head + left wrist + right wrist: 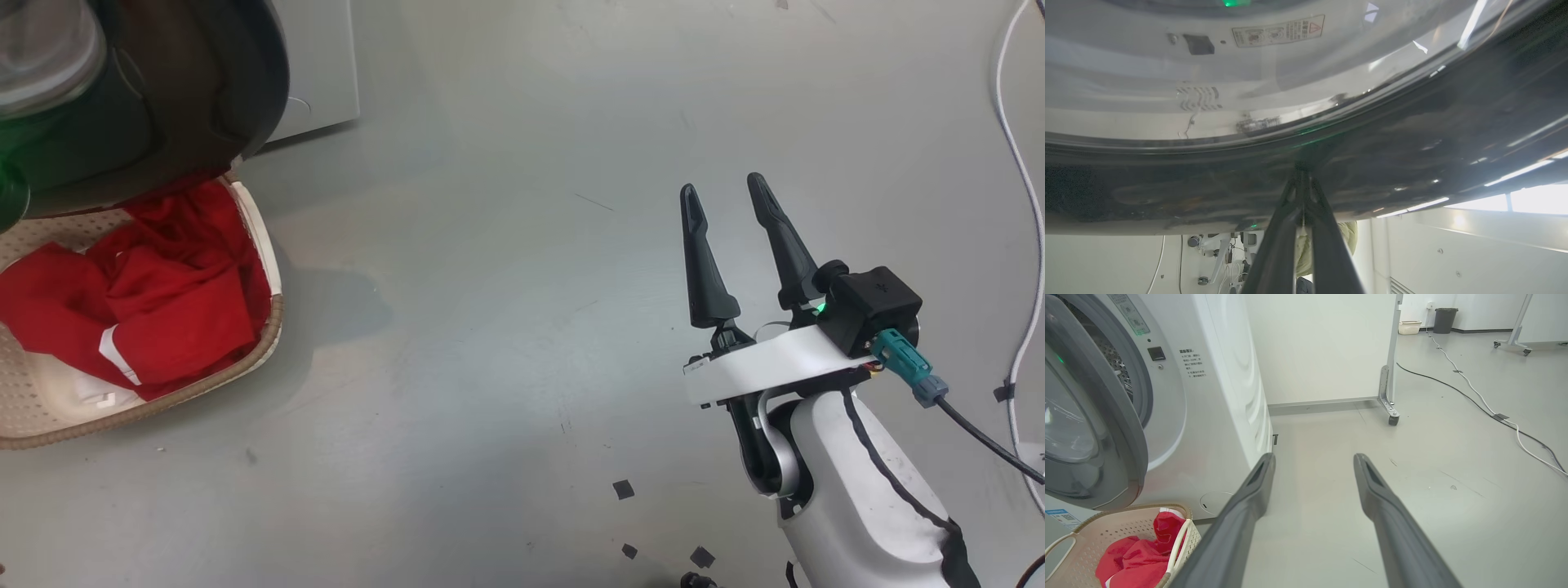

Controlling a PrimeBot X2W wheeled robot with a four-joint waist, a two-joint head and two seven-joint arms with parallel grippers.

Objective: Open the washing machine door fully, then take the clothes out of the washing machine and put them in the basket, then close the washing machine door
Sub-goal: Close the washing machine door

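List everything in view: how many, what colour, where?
Washing machine: one, white, on the left.
Door: one, black rim with clear glass, standing open at the machine's front.
Basket: one, cream with brown rim, on the floor below the door.
Clothes: one heap, red with white trim, in the basket.
Cables: two, white and black, across the floor.
Bin: one, dark, by the far wall.
Left jaws: one pair, dark, shut, fingers at the door's black rim.
Right jaws: one pair, dark, open, empty, fingers over the floor.

Bright even light, glare on the washing machine door point(1412, 163), soft shadows
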